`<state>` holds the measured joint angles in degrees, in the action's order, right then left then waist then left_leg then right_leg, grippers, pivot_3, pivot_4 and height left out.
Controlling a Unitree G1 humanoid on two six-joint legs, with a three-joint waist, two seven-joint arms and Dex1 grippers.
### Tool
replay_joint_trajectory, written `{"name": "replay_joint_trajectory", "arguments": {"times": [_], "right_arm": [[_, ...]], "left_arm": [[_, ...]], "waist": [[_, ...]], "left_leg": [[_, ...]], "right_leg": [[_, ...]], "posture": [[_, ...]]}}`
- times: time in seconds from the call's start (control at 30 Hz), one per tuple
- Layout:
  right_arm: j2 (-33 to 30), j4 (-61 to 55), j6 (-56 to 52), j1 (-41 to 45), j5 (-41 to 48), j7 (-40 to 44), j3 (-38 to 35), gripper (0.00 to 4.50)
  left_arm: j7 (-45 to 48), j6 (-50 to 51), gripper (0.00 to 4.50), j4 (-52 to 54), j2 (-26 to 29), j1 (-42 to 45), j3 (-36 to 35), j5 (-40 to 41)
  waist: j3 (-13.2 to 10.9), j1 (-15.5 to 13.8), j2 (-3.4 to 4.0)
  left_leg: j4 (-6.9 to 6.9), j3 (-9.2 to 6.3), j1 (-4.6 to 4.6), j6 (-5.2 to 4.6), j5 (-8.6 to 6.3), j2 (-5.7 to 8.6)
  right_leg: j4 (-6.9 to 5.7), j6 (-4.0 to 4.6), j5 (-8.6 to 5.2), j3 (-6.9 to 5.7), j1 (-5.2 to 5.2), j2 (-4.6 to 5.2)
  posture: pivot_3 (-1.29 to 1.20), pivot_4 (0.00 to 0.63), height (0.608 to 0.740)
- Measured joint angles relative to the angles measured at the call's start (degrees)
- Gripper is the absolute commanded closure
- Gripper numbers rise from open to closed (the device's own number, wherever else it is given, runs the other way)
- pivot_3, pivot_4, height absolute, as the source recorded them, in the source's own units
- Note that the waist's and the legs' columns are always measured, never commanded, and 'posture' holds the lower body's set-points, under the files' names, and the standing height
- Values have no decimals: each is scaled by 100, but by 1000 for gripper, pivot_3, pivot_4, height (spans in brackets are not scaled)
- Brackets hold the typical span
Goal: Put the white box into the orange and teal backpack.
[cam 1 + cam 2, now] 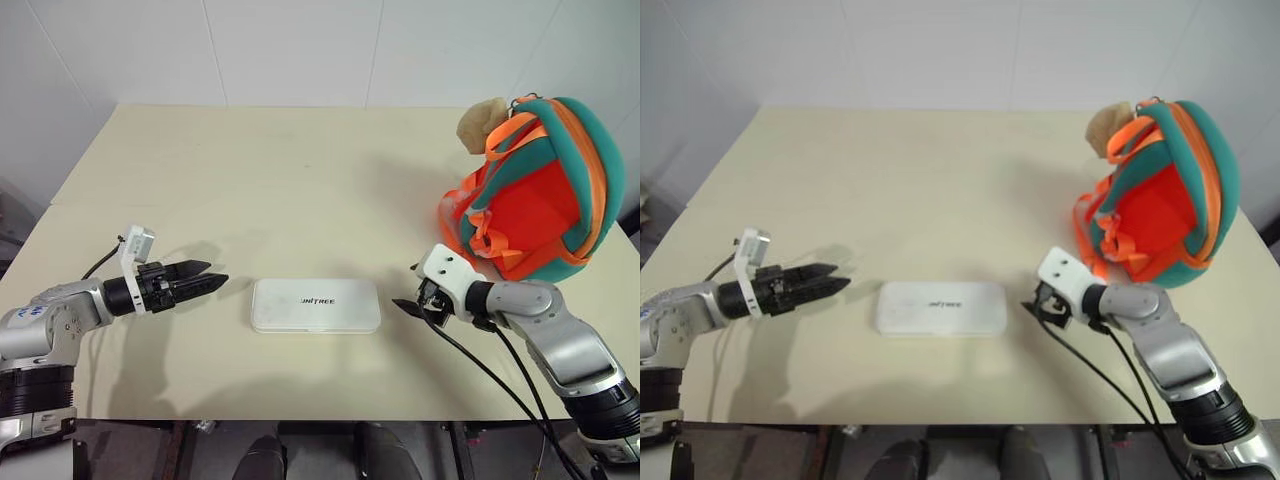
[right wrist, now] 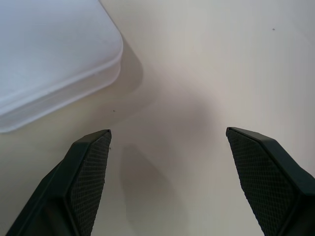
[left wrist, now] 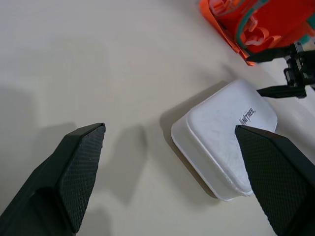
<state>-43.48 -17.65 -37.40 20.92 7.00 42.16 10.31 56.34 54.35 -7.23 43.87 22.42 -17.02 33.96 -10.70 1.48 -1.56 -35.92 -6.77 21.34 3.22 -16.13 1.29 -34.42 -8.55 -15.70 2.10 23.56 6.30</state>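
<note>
The two head views look forward and down from above the near edge of the table (image 1: 300, 180), sharing the whole tabletop. The left wrist view looks from nine o'clock towards the white box (image 3: 224, 142), fairly close. The right wrist view faces it from three o'clock, nearer still, catching one corner.

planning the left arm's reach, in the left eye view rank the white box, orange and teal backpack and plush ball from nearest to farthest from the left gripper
From the left gripper:
1. white box, just to its right, mid-table.
2. orange and teal backpack, at the table's right side.
3. plush ball, on the backpack's far upper corner; close to the backpack's distance.
</note>
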Motion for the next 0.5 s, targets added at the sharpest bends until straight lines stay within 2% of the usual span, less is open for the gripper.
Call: {"name": "replay_joint_trajectory", "arguments": {"times": [0.3,0.5], "right_arm": [[178,277,232,135,-362,-37,234,41],[290,320,251,212,-399,-23,293,41]], "left_arm": [[-190,1071,0,2,-7,21,12,459],[-344,1670,0,-46,-228,194,52,711]], "waist": [[0,7,0],[0,7,0]], "left_leg": [[-1,0,-2,1,0,0],[0,0,-2,3,-1,0]], "right_leg": [[-2,0,0,0,0,-1],[-1,0,0,0,0,-1]], "posture": [[0,150,740],[0,150,740]]}}
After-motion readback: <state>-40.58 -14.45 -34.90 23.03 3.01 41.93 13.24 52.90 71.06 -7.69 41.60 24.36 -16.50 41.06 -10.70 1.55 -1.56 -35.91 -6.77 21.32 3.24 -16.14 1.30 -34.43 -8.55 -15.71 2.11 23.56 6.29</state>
